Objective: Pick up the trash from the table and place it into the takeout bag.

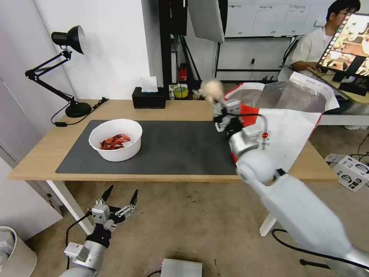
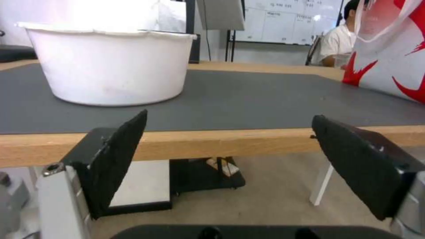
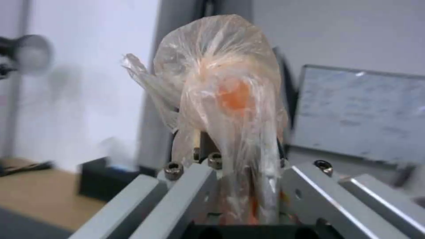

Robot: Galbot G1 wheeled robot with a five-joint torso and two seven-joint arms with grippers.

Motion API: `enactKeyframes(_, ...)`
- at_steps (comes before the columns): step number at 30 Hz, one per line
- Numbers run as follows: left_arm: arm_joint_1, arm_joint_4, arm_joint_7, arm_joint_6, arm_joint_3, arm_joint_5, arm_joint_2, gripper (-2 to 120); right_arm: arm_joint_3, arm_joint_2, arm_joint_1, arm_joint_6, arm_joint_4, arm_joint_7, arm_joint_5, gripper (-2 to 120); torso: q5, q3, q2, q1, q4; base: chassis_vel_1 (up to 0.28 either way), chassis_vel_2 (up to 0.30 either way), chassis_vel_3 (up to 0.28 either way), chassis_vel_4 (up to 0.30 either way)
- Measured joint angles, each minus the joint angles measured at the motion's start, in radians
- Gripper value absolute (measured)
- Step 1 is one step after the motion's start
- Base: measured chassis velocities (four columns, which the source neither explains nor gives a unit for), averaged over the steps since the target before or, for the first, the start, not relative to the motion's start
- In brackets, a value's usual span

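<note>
Small clear bag (image 3: 225, 99) clamped in right gripper (image 1: 217, 103); left gripper (image 1: 120, 198) fingers apart.

Mat (image 1: 173, 146) centre is open – only the bowl (image 1: 115, 139) stands at its left end. Takeout bag (image 1: 292, 127) blocks the right end; tissue box (image 1: 149, 98) and lamp (image 1: 71, 69) line the back edge.

An office-like lab: whiteboards (image 1: 265, 17), monitor (image 1: 348, 44), desk lamp (image 1: 65, 65).

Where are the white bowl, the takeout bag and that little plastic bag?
White bowl (image 1: 115, 146): head view, outer wall.
Takeout bag (image 1: 292, 134): head view, white side panel.
Small plastic bag (image 3: 225, 89): right wrist view, bulging middle.
</note>
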Motion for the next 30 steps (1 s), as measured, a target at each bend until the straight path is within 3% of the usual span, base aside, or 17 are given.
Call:
enactKeyframes(11, 0.003, -0.003, -0.001, 0.0, 0.007, 0.005, -0.006, 100, 0.12, -0.056, -0.036, -0.059, -0.038, 0.075, 0.006, 2, 0.0, 0.0, 0.0, 0.0, 0.0001, 0.0, 0.0, 0.0, 0.0)
enactKeyframes(22, -0.005, -0.003, -0.001, -0.001, 0.012, 0.004, -0.007, 100, 0.136, -0.071, -0.044, -0.089, -0.065, 0.122, 0.034, 2, -0.0002, 0.0, 0.0, 0.0, 0.0002, 0.0, 0.0, 0.0, 0.0)
enactKeyframes(24, -0.006, -0.003, -0.001, -0.001, 0.013, 0.004, -0.006, 100, 0.136, -0.071, -0.045, -0.09, -0.065, 0.123, 0.035, 4, -0.0001, 0.0, 0.0, 0.0, 0.0002, 0.0, 0.0, 0.0, 0.0)
enactKeyframes(30, -0.007, -0.002, -0.001, 0.0, 0.016, 0.002, -0.006, 100, 0.137, -0.07, -0.051, -0.1, -0.065, 0.125, 0.033, 28, -0.0002, 0.0, 0.0, 0.0, 0.0003, 0.0, 0.0, 0.0, 0.0)
